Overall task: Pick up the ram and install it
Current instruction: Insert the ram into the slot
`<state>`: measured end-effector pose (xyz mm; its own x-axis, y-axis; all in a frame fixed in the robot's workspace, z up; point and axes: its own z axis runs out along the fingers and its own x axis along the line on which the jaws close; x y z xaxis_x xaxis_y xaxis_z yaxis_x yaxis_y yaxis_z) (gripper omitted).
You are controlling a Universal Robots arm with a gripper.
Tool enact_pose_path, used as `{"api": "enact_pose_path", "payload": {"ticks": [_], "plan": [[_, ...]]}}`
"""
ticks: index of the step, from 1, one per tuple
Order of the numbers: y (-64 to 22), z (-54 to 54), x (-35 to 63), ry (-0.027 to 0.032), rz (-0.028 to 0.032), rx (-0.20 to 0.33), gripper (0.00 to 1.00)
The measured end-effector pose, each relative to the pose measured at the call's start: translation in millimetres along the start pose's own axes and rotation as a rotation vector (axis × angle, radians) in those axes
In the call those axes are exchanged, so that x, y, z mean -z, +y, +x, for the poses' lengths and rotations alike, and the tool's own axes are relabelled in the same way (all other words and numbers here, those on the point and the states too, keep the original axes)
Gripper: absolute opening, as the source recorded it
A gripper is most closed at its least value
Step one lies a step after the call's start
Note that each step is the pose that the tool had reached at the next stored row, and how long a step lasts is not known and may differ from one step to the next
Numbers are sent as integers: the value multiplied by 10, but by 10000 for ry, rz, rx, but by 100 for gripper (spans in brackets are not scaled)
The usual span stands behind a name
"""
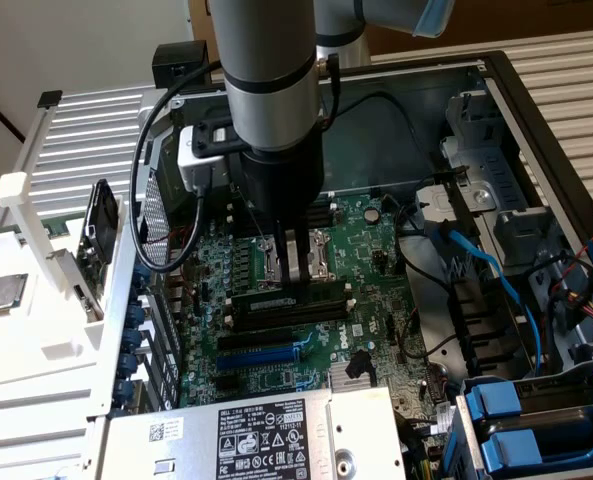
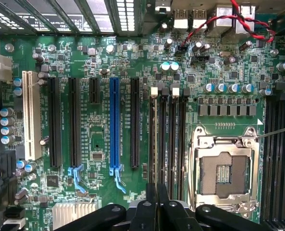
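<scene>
Your pincer is drawn narrow, pinching the ram, which stands on edge at the black slots.

I see a pale wall at the exterior view's upper left, white ribbed panels on both sides, a brown board up top, even lighting.
</scene>
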<state>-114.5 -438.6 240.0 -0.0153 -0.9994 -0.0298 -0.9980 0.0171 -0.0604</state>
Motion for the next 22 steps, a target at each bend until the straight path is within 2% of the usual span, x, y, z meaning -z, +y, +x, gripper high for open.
{"api": "enact_pose_path", "payload": {"ticks": [7,22], "plan": [[1,-5,-6,-3,39,-8,12],[6,9,-13,-12,55,-58,12]]}}
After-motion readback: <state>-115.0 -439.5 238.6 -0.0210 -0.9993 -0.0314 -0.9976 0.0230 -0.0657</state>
